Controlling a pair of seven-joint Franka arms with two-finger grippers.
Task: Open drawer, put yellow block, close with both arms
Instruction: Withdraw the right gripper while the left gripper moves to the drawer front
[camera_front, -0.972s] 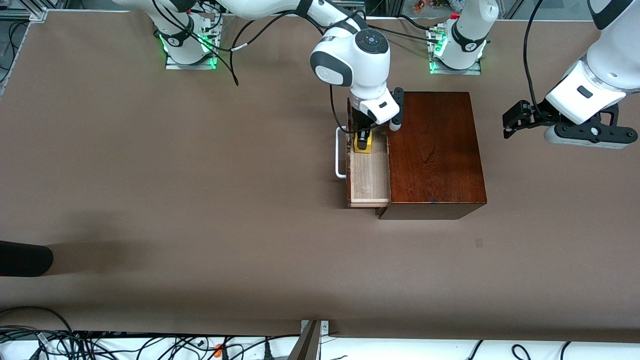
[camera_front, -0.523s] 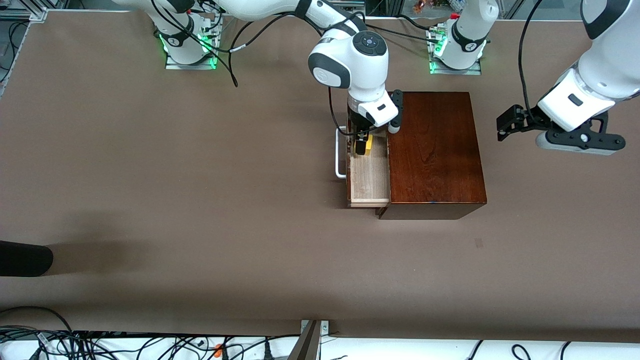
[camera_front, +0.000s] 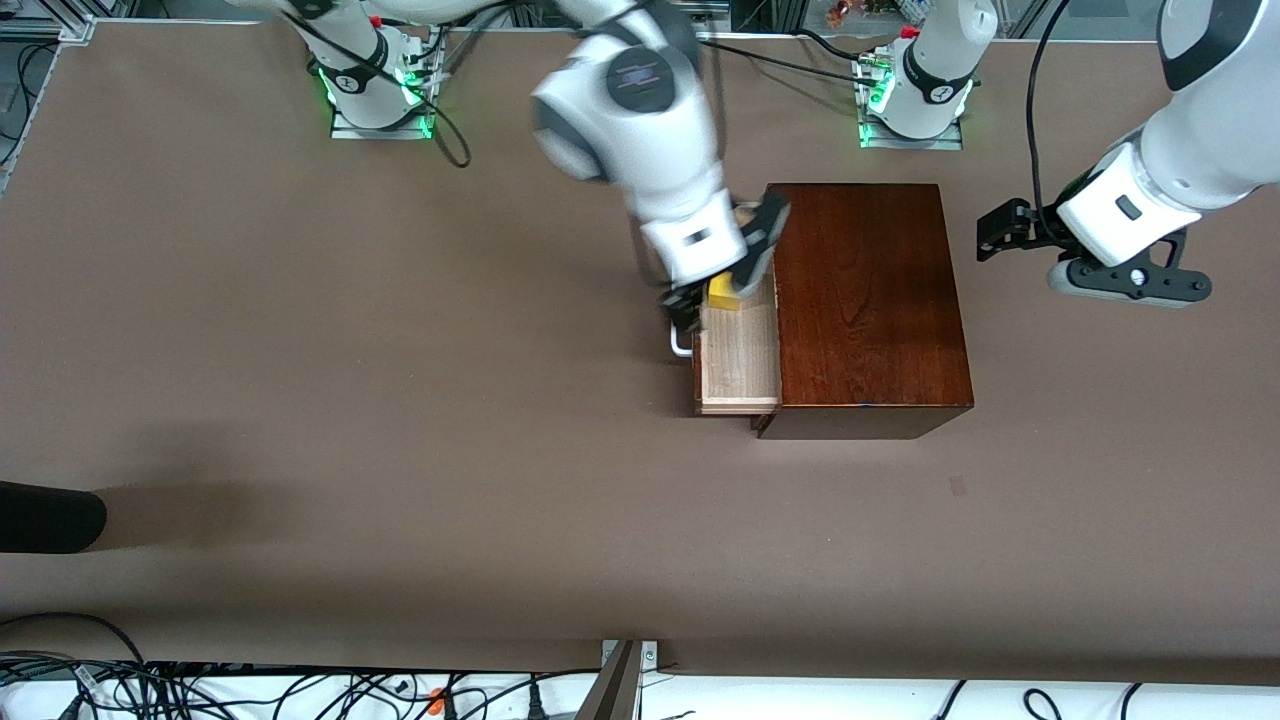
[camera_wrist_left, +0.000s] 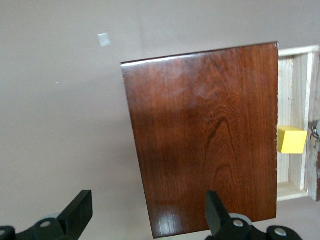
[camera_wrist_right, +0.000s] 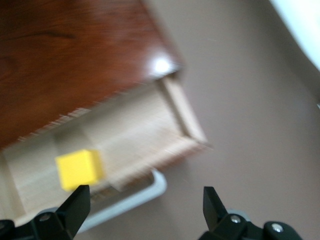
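We see a robotics lab, two arm bases (camera_front: 378, 90) bolted at the brown tabletop (camera_front: 300, 350) edge with green status lights, aluminium framing along the far edge, loose cables (camera_front: 200, 690) tangled at the near edge

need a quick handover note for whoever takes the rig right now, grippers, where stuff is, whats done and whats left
Right gripper: open, holding nothing, over the drawer's handle.
Left gripper: open, holding nothing, in the air over the table off the box's left-arm end; it waits.
Drawer: pulled out of the box toward the right arm's end of the table.
Yellow block: lying in the drawer, toward the drawer's end farther from the front camera, free of both grippers.
Done: drawer open, block in.
Left: push the drawer shut with both arms.
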